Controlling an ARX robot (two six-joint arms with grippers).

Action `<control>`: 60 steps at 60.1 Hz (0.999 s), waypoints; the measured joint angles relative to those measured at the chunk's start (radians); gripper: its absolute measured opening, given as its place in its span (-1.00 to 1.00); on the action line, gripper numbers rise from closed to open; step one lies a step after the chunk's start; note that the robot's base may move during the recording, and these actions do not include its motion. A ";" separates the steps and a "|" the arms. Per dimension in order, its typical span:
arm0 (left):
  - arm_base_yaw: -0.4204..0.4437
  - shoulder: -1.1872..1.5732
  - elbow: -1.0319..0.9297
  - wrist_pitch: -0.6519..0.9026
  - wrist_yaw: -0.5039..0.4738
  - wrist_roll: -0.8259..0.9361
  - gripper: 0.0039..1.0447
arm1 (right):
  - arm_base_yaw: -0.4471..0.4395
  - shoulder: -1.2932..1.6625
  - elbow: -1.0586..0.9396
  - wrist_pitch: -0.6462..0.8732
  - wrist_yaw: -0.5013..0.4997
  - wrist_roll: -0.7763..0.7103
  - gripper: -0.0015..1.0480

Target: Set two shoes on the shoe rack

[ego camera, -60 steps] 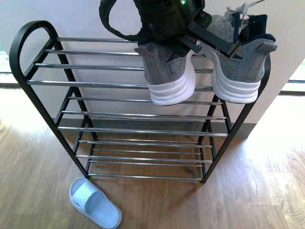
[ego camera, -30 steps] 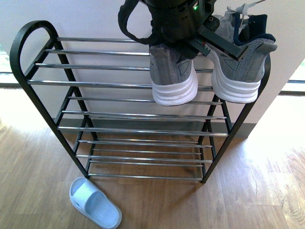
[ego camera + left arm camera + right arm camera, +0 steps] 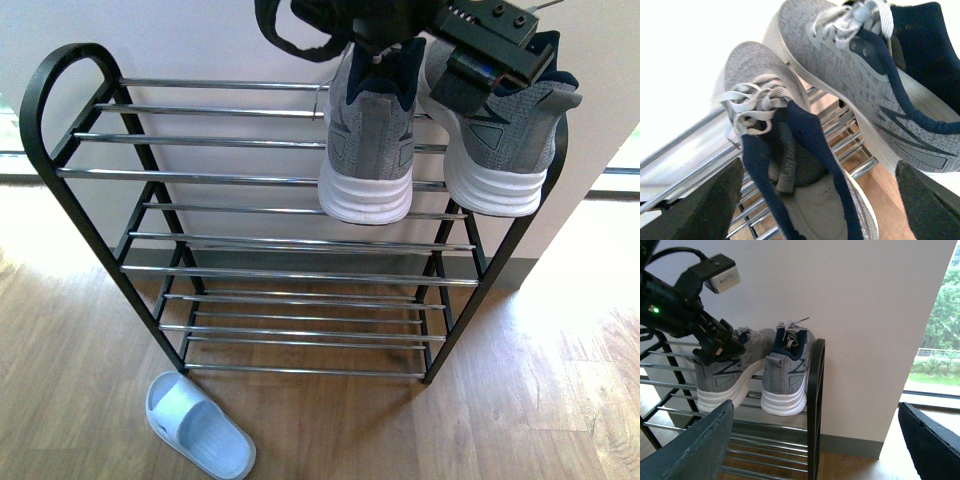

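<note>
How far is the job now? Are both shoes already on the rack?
Done: the left sneaker and right sneaker rest on the rack, top shelf, heels overhanging. In hand: nothing; the left gripper hangs over the left sneaker, jaws open, and the right gripper is open and empty. Left: probably only pulling the arms away.

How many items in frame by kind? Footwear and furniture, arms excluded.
grey sneakers: 2, both on the top tier
pale blue slide: 1, on the floor
shoe rack: 1
Total: 4
</note>
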 joint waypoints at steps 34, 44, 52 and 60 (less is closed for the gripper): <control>0.053 -0.797 -0.667 0.183 -0.542 -0.177 0.83 | 0.000 0.000 0.000 0.000 0.000 0.000 0.82; 0.074 -1.001 -0.811 0.170 -0.582 -0.293 0.83 | 0.000 0.000 0.000 0.000 0.000 0.000 0.82; 0.088 -1.092 -0.877 0.159 -0.605 -0.372 0.83 | 0.000 0.000 0.000 0.000 0.000 0.000 0.82; 0.185 -1.183 -1.046 0.458 -0.338 -0.227 0.34 | 0.000 0.000 0.000 0.000 0.000 0.000 0.82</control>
